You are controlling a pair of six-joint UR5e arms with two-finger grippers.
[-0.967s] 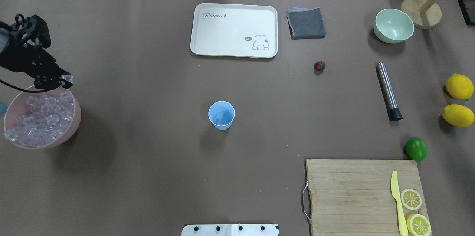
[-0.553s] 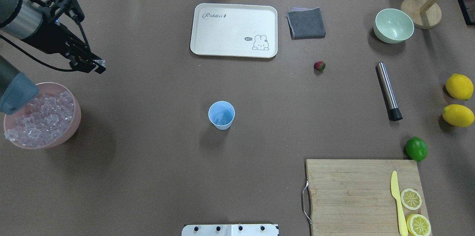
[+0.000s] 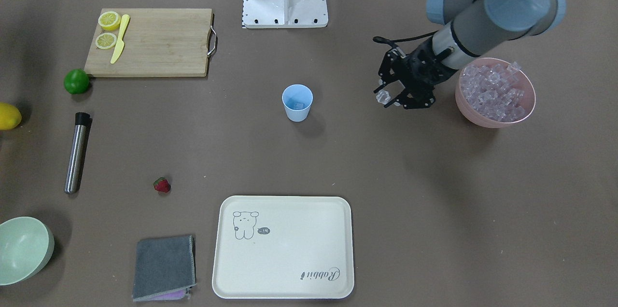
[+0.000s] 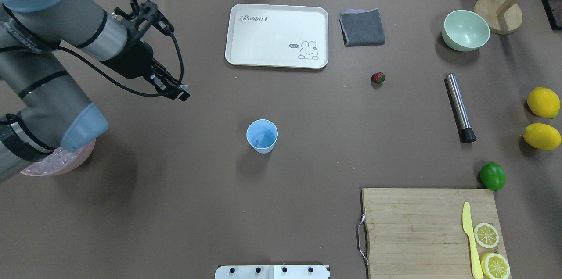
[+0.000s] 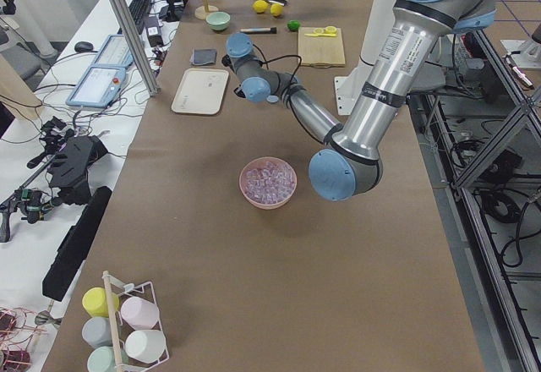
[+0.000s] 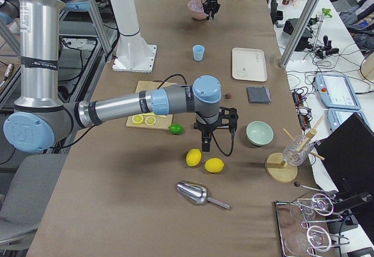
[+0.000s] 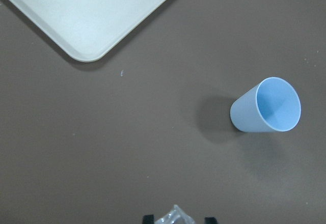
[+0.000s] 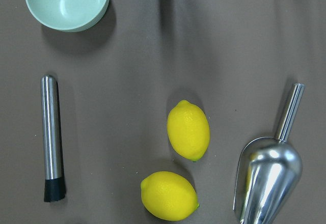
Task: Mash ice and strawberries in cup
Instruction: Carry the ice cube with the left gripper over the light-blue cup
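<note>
The light-blue cup (image 4: pixel 262 135) (image 3: pixel 297 102) (image 7: pixel 267 106) stands upright mid-table with a piece of ice (image 3: pixel 299 104) at its bottom. My left gripper (image 4: pixel 180 92) (image 3: pixel 385 97) hangs above the table between the pink bowl and the cup, shut on one ice cube (image 7: pixel 173 218). It is still left of the cup in the overhead view. The pink bowl (image 3: pixel 495 92) (image 5: pixel 268 182) holds many ice cubes. The strawberry (image 4: pixel 378 78) (image 3: pixel 162 185) lies alone on the table. My right gripper (image 6: pixel 205 143) hovers over two lemons, and it is open.
A cream tray (image 4: pixel 276 35), a grey cloth (image 4: pixel 362 26) and a pale green bowl (image 4: pixel 465 30) sit at the far side. A steel muddler (image 4: pixel 459 107), lemons (image 4: pixel 543 102), a lime (image 4: pixel 492 175), a cutting board (image 4: pixel 421 226) with a knife and a metal scoop (image 8: pixel 267 175) lie on the right.
My left gripper rose from the pink bowl with an ice cube and has travelled right across the table toward the cup. Nothing else moved.
</note>
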